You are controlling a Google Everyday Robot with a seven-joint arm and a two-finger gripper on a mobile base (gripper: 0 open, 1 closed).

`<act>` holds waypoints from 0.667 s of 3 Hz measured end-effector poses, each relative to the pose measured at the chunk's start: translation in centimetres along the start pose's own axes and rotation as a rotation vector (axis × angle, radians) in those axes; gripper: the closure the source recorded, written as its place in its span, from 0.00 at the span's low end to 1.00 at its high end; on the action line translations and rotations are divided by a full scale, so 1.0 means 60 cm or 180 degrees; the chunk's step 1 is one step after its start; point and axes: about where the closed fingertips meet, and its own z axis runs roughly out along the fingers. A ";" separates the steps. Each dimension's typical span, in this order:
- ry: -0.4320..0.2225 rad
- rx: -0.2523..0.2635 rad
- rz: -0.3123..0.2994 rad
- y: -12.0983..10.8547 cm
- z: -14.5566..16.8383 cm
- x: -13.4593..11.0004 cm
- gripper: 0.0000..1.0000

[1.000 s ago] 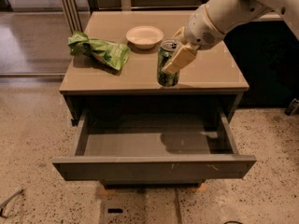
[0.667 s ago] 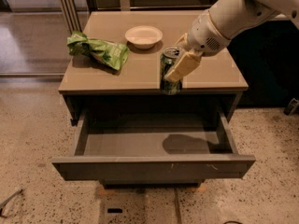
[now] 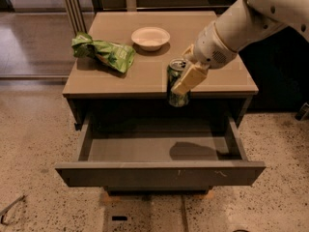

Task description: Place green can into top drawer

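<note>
The green can [image 3: 175, 87] is a dark green mottled drink can with a silver top. My gripper [image 3: 184, 79] is shut on it, one cream finger [image 3: 189, 79] lying across its right side. The can hangs upright in the air just past the cabinet top's front edge, above the open top drawer [image 3: 159, 173]. The drawer is pulled out wide, and its grey inside shows the can's and arm's shadow on the floor panel. My white arm comes in from the upper right.
On the cabinet top [image 3: 145, 79] lie a bright green snack bag [image 3: 104, 51] at the left and a white bowl [image 3: 150, 36] at the back middle. Speckled floor surrounds the cabinet. A dark object stands at the right.
My gripper has carried the green can forward and down, from above the cabinet top to past its front edge, over the open drawer.
</note>
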 end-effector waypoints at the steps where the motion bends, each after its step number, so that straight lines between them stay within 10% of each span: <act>1: 0.0076 0.0047 0.0066 0.047 0.044 0.043 1.00; 2: 0.0121 0.0087 0.0080 0.084 0.097 0.087 1.00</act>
